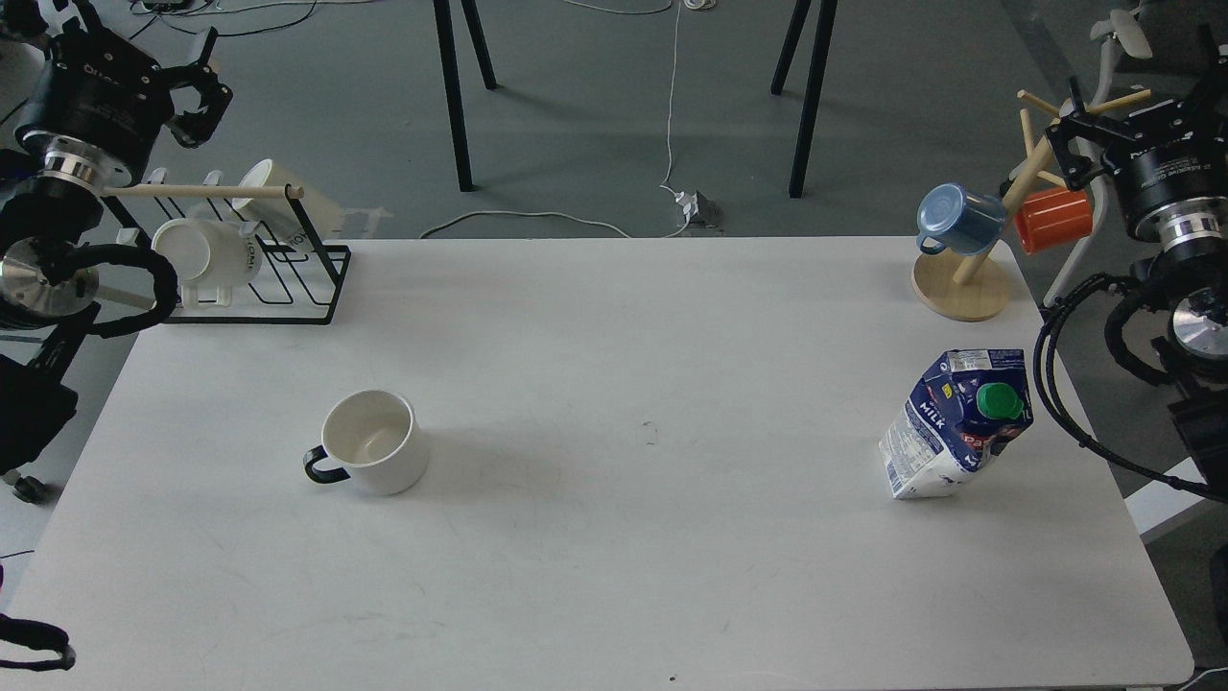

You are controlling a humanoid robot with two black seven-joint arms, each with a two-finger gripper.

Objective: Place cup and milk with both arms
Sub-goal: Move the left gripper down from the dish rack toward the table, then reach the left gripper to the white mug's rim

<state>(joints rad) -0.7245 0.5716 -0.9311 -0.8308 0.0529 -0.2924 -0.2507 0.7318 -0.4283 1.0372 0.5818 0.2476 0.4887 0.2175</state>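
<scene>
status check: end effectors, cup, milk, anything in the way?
Left end effector open, raised by the rack; right end effector open, by the mug tree. Cup and milk upright, untouched. No obstructions seen.

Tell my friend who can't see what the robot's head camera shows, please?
A white table holds a white cup with a black handle on the left and a blue milk carton with a green cap on the right. Both robot arms hang back at the table's far corners, touching nothing.
</scene>
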